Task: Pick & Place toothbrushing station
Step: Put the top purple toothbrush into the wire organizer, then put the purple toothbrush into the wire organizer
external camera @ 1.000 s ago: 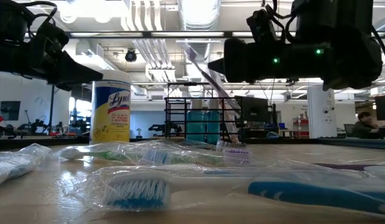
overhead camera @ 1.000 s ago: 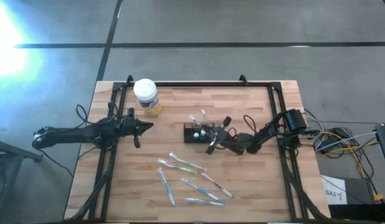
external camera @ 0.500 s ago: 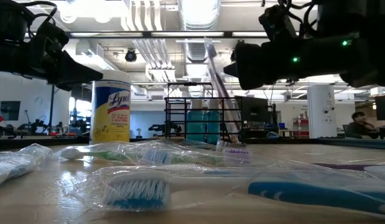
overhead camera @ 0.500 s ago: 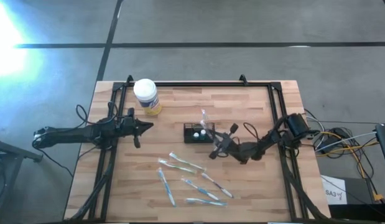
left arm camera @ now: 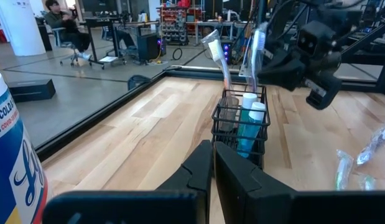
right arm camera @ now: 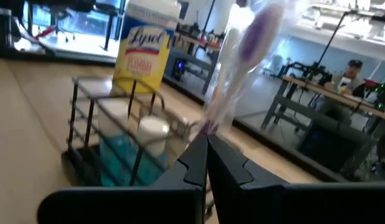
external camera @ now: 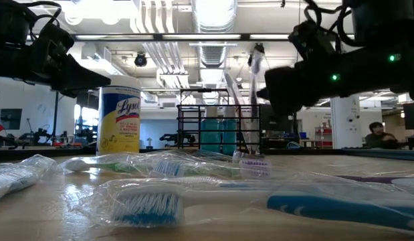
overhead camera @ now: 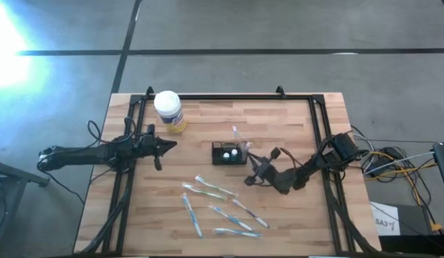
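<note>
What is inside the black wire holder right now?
The holder contains two white-capped blue tubes and an upright wrapped toothbrush. How far their lower ends reach is hidden by the wires.

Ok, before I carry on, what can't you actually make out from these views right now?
- Whether the wrapped purple toothbrush touches the black wire toothbrushing station: the right wrist view blurs it, and the high view shows it too small.
- The right end effector fingertips: lost in dark silhouette in the low view.
- The blue-and-white tubes' labels: too small.
- The yellow wipes canister: cut off by the left wrist view's edge.
</note>
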`<action>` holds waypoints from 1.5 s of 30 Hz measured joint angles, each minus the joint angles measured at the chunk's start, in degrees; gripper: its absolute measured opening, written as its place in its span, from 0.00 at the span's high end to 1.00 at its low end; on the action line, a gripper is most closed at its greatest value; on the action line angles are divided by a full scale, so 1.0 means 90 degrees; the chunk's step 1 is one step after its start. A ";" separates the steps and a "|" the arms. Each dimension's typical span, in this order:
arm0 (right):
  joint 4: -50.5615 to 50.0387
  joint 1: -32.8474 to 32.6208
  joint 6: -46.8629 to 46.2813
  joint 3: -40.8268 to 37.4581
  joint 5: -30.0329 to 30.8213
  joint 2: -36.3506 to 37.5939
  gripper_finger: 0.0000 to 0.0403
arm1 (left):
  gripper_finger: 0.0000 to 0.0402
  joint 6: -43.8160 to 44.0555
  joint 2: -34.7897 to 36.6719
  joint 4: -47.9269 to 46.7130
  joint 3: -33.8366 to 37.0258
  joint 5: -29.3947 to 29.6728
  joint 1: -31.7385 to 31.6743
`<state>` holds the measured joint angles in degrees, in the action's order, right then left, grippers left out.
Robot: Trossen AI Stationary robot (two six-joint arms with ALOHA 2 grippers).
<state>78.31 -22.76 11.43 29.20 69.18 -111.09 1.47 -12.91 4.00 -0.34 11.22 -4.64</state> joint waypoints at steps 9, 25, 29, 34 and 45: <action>-0.0751 0.0002 -0.0904 0.0028 0.0027 0.0012 0.98 | 0.94 -0.0019 0.0000 0.0042 0.0000 0.0000 0.0000; -0.0707 -0.0508 0.0043 0.0025 -0.0865 0.1403 0.98 | 0.94 -0.0004 0.0001 0.0030 0.0000 0.0001 0.0000; -0.1160 -0.0829 -0.0025 0.0025 -0.1680 0.2365 0.98 | 0.94 0.0000 0.0002 0.0021 0.0000 0.0001 0.0000; -0.2946 -0.1278 -0.0475 0.0020 -0.2163 0.4036 0.98 | 0.94 -0.0002 0.0002 0.0007 0.0000 -0.0003 0.0000; -0.7377 -0.0320 -0.1400 -0.0111 -0.4474 0.7790 0.98 | 0.94 -0.0465 0.0002 0.0056 0.0000 -0.0679 0.0000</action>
<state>11.92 -25.65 -1.17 28.20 28.92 -40.98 -2.71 -12.88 4.50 -0.34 5.11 -4.64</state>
